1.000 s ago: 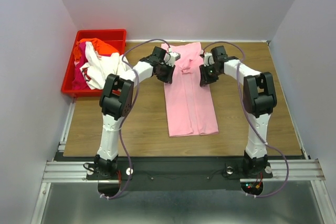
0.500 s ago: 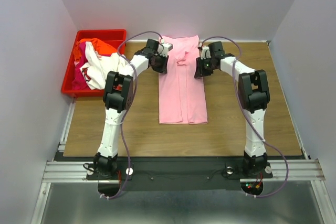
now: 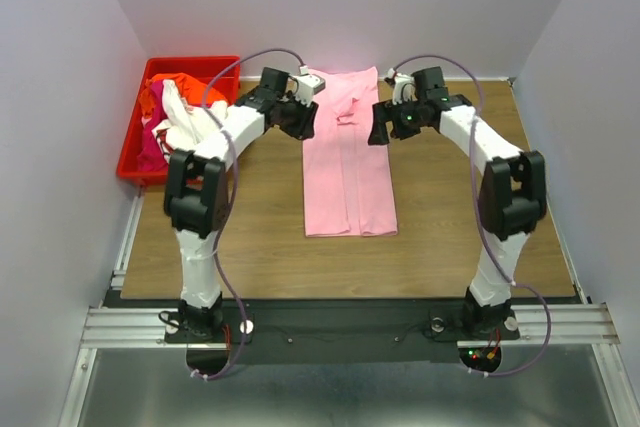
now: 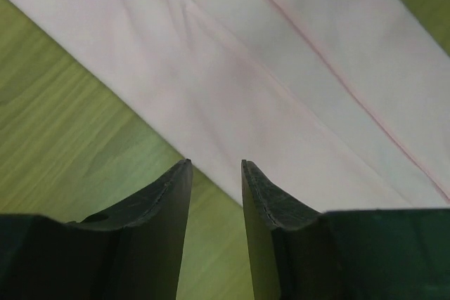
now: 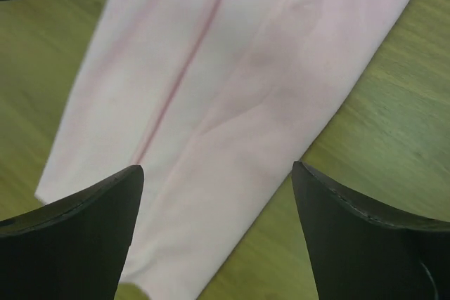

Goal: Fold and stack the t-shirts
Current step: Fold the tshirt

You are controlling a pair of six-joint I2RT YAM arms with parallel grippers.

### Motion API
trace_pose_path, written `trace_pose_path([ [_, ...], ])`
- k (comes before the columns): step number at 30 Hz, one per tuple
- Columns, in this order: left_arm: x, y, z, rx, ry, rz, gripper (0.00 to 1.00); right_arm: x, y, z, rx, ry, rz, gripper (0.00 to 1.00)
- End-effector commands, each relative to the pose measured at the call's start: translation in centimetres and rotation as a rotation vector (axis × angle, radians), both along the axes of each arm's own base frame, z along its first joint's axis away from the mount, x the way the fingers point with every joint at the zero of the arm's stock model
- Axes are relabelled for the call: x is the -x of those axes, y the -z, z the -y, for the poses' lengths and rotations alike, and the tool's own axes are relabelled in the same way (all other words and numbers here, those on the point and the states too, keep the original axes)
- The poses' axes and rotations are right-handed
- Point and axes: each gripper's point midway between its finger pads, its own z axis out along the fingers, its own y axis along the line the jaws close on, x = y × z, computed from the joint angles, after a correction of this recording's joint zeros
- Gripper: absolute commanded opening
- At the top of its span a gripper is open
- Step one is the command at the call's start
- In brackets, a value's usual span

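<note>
1. The left gripper point(image 4: 214, 166) stood slightly parted and empty, with the pink t-shirt point(image 4: 281, 103) flat just beyond its tips.
2. The right gripper point(image 5: 218, 170) gaped wide and empty over the shirt's opposite edge.
3. The best approach was probably to pinch the corner nearest each gripper and carry both level.

Light pink t-shirt point(image 3: 347, 162): folded into a long narrow strip, lying flat at the centre of the table point(image 3: 250, 237), long axis running 12 to 6 o'clock. White, orange-red and magenta t-shirts point(image 3: 180, 117): crumpled heap in red bin point(image 3: 195, 62), at 10 o'clock.
</note>
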Motion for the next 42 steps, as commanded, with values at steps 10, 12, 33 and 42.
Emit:
trace_pose_path([
  [10, 17.4, -6.5, -3.3, -0.039, 0.502, 0.422, 0.43, 15.8, -2.0, 1.7, 0.192, -0.392, 0.098, 0.56],
  [12, 19.7, -5.2, -3.3, -0.072, 0.579, 0.468, 0.43, 18.0, -0.8, 1.1, 0.187, -0.44, 0.084, 0.54],
  [33, 25.7, 5.2, 0.4, -0.241, 0.842, 0.456, 0.45, 21.1, 7.8, 0.3, 0.419, -0.608, 0.231, 0.56],
  [42, 26.1, 7.4, 0.5, -0.28, 0.868, 0.409, 0.48, 21.6, 12.4, 2.0, 0.508, -0.611, 0.169, 0.4],
])
